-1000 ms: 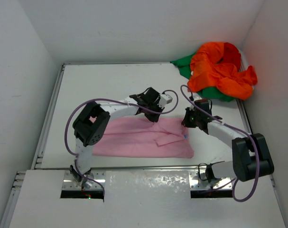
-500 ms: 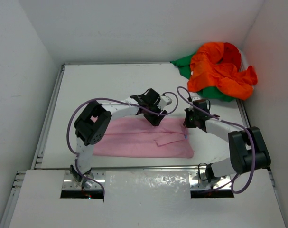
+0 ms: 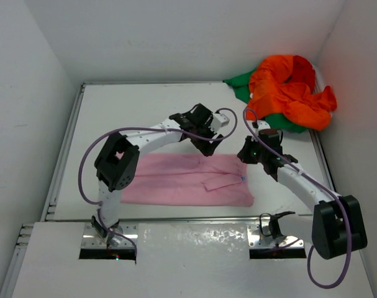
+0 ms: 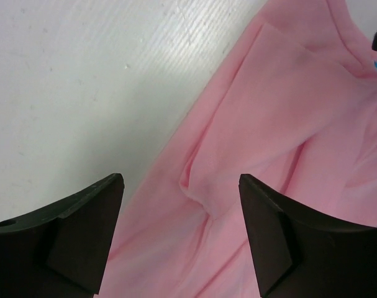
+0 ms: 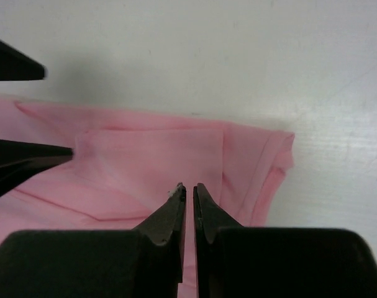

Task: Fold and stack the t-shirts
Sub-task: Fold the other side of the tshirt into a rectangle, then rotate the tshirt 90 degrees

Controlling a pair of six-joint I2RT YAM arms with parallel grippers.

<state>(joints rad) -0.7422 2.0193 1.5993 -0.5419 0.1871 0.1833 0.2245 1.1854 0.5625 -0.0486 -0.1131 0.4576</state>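
A pink t-shirt lies flat on the white table, folded into a long band, with a sleeve folded over near its right end. My left gripper hovers over the shirt's far edge. Its jaws stand open, with only pink cloth below them. My right gripper hangs above the shirt's far right corner. Its fingers are shut to a hairline slit and hold nothing. Orange, green and red t-shirts lie heaped in the far right corner.
White walls close in the table at the left, back and right. A metal rail runs along the left edge. Purple cables loop off both wrists above the shirt.
My left gripper has opened, let go of the pink cloth and drawn back toward the far side. The right gripper has shifted slightly and its jaws have parted by a hair.
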